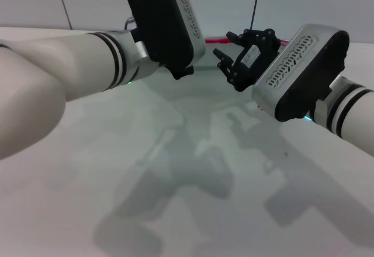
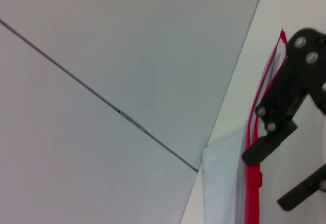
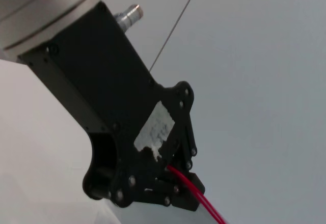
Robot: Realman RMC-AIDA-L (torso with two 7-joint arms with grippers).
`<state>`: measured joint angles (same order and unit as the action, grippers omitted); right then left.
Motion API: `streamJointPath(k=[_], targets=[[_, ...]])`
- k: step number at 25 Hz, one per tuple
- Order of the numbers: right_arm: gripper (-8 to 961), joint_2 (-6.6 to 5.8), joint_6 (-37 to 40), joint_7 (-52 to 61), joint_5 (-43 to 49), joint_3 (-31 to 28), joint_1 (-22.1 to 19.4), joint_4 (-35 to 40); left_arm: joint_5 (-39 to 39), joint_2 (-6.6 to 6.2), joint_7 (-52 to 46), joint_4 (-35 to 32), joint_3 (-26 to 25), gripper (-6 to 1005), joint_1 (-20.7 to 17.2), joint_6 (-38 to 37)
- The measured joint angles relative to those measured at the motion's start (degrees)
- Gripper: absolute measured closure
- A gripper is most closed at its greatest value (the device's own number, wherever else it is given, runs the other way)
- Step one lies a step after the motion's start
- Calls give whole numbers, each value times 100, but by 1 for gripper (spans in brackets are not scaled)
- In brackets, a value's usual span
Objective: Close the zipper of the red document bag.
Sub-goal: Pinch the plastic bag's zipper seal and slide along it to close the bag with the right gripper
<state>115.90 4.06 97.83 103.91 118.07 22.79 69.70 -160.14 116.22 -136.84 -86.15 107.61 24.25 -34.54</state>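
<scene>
The white table (image 1: 175,198) fills most of the head view, and both arms reach across it to its far edge. The left gripper holds up the zipper edge of the red document bag (image 1: 175,93), a pale translucent sheet spreading from under the 2 grippers back toward the robot. The left gripper (image 3: 173,196) is at the bag's far edge; in the right wrist view its fingers are pressed together on the zipper (image 3: 196,196), whose thin red line runs out from between them. The right gripper (image 1: 225,49) hangs just beside the left one, on its right, with its 2 black fingers spread and nothing between them. In the left wrist view, those fingers (image 2: 267,150) straddle the red strip without clearly touching it. Behind both grippers stands a grey wall (image 2: 102,56).
</scene>
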Motion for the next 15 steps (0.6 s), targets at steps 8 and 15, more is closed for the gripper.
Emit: streamJointPath(k=[8,15], targets=[[683,3,-471,0,4,186,83,-178,0,0,0,48,101,948,63,0],[685,3,-479,0,7,249,156,-259,0,4,0,74,107,948,111,1]])
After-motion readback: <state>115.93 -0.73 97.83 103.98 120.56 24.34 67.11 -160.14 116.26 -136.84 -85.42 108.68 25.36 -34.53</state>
